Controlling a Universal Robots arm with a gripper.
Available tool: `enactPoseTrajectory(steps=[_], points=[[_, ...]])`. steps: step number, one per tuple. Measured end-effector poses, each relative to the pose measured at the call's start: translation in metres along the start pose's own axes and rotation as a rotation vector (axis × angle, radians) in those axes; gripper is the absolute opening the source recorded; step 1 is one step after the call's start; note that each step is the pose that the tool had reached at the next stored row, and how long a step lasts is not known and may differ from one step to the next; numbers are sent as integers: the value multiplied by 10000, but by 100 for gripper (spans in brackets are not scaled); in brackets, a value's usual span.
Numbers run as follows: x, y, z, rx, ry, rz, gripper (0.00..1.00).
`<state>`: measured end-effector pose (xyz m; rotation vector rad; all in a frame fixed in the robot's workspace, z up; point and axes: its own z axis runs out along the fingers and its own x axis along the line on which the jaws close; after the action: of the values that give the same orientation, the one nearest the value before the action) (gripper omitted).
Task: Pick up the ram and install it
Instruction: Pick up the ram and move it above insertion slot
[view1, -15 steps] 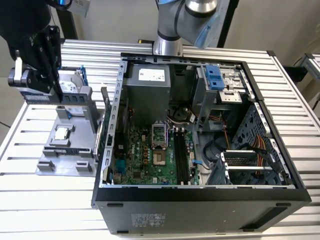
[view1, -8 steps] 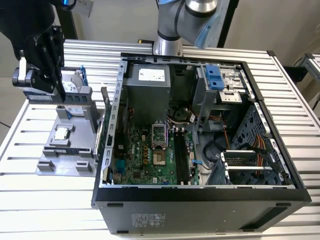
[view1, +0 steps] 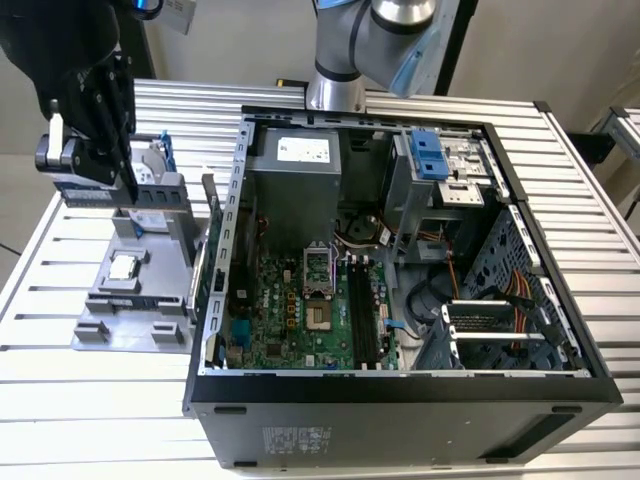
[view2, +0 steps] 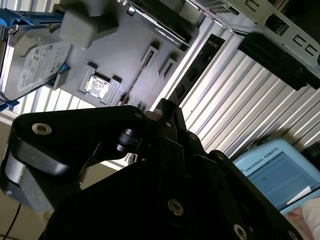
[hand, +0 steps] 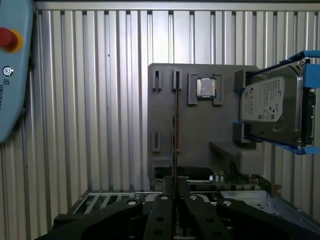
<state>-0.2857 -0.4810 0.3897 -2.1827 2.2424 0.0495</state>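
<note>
The ram (hand: 175, 120) is held on edge in my gripper above a grey holder plate (hand: 200, 130), so it appears as a thin dark line; in the second wrist view the ram (view2: 134, 82) is the same thin strip. My gripper (hand: 175, 186) hangs above the plate, in line with the ram's long edge, with its black fingers close together and the ram between them. In the exterior view the gripper (view1: 130, 188) is high over the plate (view1: 130, 320), at that view's left. The open computer case (view1: 400, 390) with the green motherboard (view1: 300, 310) lies at that view's right.
On the same plate sit a silver hard drive (hand: 272, 107) in a blue bracket and a small square chip (hand: 206, 87). A pale blue handheld control unit (hand: 12, 75) lies on the ribbed metal table. The arm's base (view1: 335, 85) rises behind the case.
</note>
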Motion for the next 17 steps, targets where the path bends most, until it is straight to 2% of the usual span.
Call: enactPoseTrajectory(steps=[17], points=[[-12,-160,-1,1,-1,-1,0]])
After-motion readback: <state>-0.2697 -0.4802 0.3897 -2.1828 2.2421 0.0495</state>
